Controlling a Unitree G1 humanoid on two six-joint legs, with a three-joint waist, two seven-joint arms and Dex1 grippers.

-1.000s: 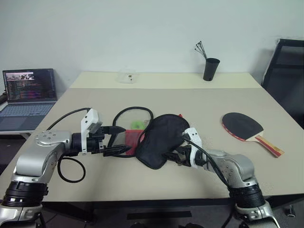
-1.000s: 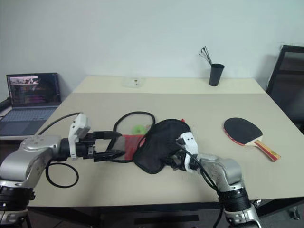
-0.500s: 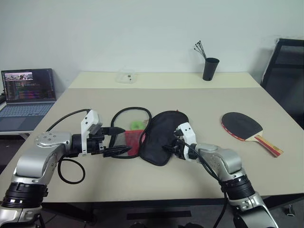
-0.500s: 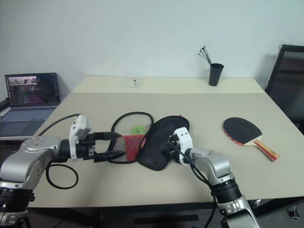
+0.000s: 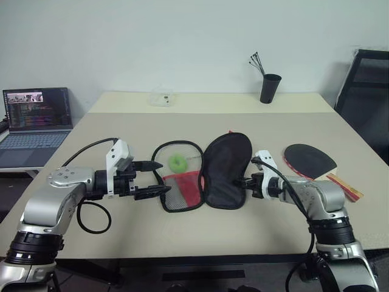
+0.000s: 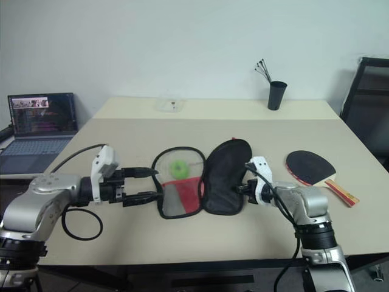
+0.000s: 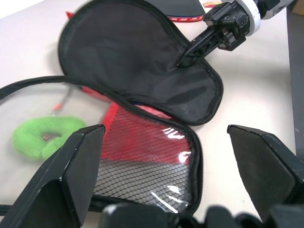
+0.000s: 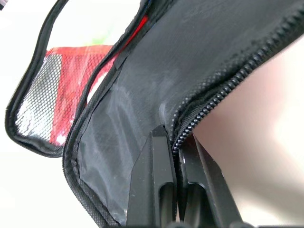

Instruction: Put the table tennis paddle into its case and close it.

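The case (image 5: 206, 172) lies open on the table (image 5: 243, 128), its two halves spread side by side like a book. The black half is toward the paddle (image 5: 316, 165); the other half, with red mesh and a green tag, is on the far side from it.

The right gripper (image 5: 245, 180) has its fingers pinched tight on the zipper edge of the black half, holding that flap spread out. The left gripper (image 5: 159, 178) sits at the mesh half's outer edge, fingers wide apart and holding nothing; whether they touch the fabric is hard to tell.

The paddle rests black face up, just beyond the black half and apart from it. Its long axis runs slantwise, with the round blade toward the case and the tan, red-striped handle pointing away, toward the table's right edge.

The right arm is clearly nearer to the paddle. The pickup probably falls to it, once it lets go of the flap and reaches away from the case.
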